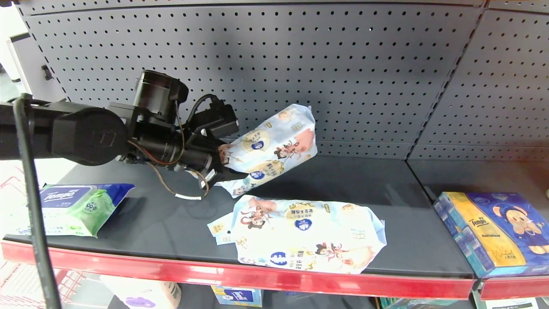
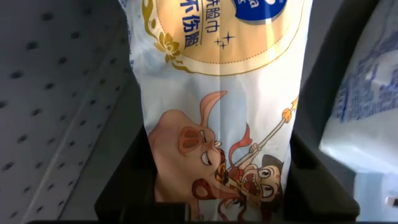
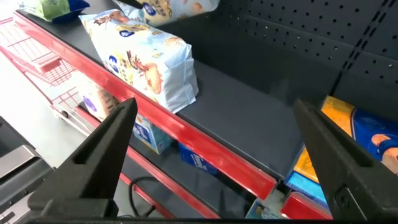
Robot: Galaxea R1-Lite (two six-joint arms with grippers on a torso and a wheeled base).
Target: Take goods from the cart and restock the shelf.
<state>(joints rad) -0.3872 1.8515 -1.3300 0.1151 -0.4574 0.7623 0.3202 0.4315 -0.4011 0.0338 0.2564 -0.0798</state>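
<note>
A: Where is the left tool (image 1: 227, 162)?

B: Above the shelf (image 1: 386, 193), behind the flat pack (image 1: 300, 234) and a little to its left. That flat pack of tissues lies just behind the red front edge (image 1: 266, 277). The tool is clamped on one end of the tilted pack (image 1: 274, 143), which has the same cartoon print. Its fingers (image 2: 127, 180) press on both sides.

A: How does the tilted pack sit?

B: It is lifted clear of the flat pack, with its far end raised towards the pegboard panel (image 1: 343, 64). I cannot tell whether it touches the panel.

A: And the right tool (image 3: 217, 168)?

B: It is spread wide with nothing in it. It hangs out in front of the red front edge, off to the flat pack's right.

A: Anything else on the shelf?

B: A green wipes pack (image 1: 77, 208) lies well to the flat pack's left. A blue-and-yellow tissue box (image 1: 493, 231) lies well to its right, on the next section. A red wire frame (image 3: 43, 62) shows below and to the left of the flat pack.
</note>
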